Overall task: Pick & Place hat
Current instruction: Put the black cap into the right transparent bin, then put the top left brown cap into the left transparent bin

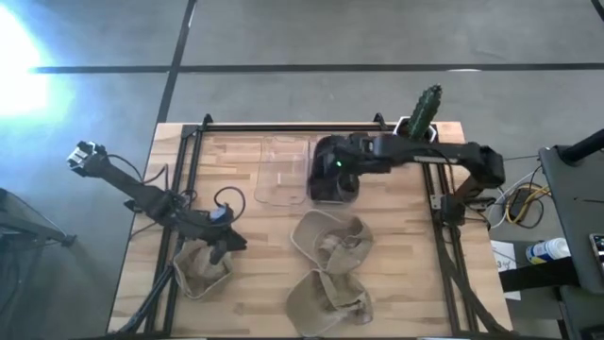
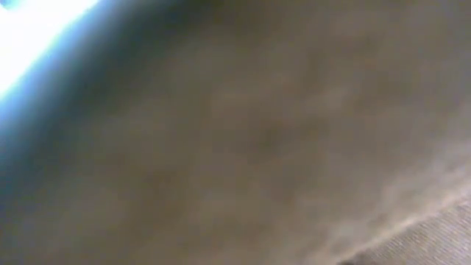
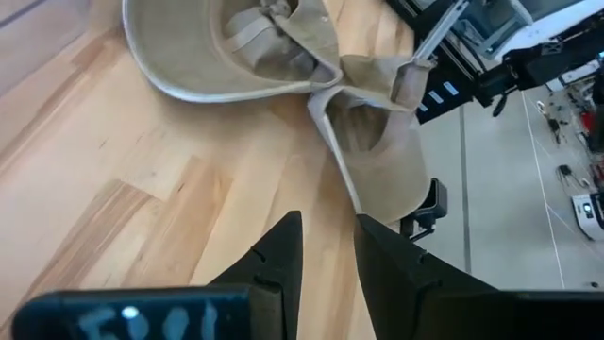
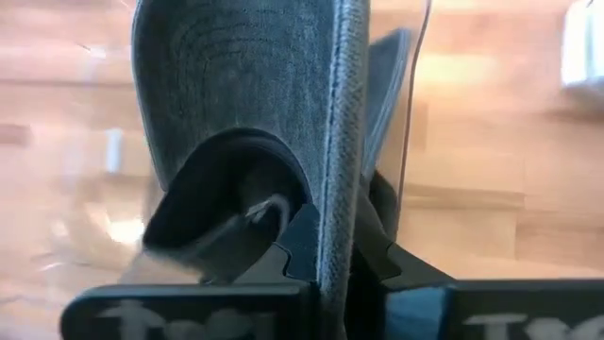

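A dark grey hat (image 1: pixel 332 172) is at the far middle of the table, and my right gripper (image 1: pixel 351 161) is shut on it. Three tan hats lie on the wood: two in the near middle (image 1: pixel 330 241) (image 1: pixel 330 302) and one near left (image 1: pixel 200 269). My left gripper (image 1: pixel 226 243) hovers just past the near-left hat, pointing toward the middle pair with its fingers a little apart (image 3: pixel 326 241). In the left wrist view, the brim (image 3: pixel 377 151) of a tan hat reaches close to one fingertip. My right gripper pinches the dark hat's brim edge (image 4: pixel 340 170) between its two fingers; the stitched edge runs straight up out of the hold. The crown (image 4: pixel 236 85) stands beyond the fingers. Whether the hat rests on the table, I cannot tell. My left gripper: the tan brim's edge (image 3: pixel 354 203) ends right at one fingertip (image 3: pixel 368 227); whether they touch, I cannot tell.
A clear plastic container (image 1: pixel 281 170) stands partly beneath the dark hat and partly just left of it. A green cactus (image 1: pixel 425 109) stands at the far right corner. Black frame rails (image 1: pixel 189 189) (image 1: pixel 444 217) run along both sides of the table. Blurred tan cloth (image 2: pixel 257 147) fills the low view.
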{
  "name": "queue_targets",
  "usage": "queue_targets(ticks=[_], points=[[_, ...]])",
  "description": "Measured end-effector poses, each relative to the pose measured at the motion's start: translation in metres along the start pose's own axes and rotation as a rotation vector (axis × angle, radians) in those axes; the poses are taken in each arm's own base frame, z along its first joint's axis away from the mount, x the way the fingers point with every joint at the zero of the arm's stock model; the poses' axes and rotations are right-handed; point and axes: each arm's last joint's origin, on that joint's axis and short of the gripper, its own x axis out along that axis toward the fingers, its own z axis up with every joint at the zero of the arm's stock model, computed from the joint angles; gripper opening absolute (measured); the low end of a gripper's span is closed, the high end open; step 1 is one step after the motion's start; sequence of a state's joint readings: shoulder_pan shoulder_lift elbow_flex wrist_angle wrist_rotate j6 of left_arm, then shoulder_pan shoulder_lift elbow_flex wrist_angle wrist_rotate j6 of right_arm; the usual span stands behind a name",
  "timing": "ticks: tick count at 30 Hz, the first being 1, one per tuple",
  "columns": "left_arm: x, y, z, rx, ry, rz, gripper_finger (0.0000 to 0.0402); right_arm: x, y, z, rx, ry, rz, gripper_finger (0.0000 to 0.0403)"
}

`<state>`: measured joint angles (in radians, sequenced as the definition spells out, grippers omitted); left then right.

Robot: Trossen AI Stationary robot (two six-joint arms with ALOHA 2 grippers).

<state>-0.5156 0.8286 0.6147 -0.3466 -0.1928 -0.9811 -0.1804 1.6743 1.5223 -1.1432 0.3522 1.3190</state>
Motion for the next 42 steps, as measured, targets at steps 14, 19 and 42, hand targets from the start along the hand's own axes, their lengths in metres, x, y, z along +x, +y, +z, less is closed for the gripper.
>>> queue_targets(ticks=[14,19,42], points=[[0.008,0.016,-0.013,-0.118,0.034,0.057,0.0092,0.103,0.022,-0.004,-0.061,0.217,-0.172,0.0047],[0.008,0.016,-0.013,-0.092,0.034,0.056,0.0092,0.098,0.024,-0.005,-0.088,0.175,-0.165,0.0080],[0.001,0.045,-0.034,-0.187,0.302,0.363,0.0092,-0.035,0.025,-0.053,-0.313,-0.173,0.204,0.0205]])
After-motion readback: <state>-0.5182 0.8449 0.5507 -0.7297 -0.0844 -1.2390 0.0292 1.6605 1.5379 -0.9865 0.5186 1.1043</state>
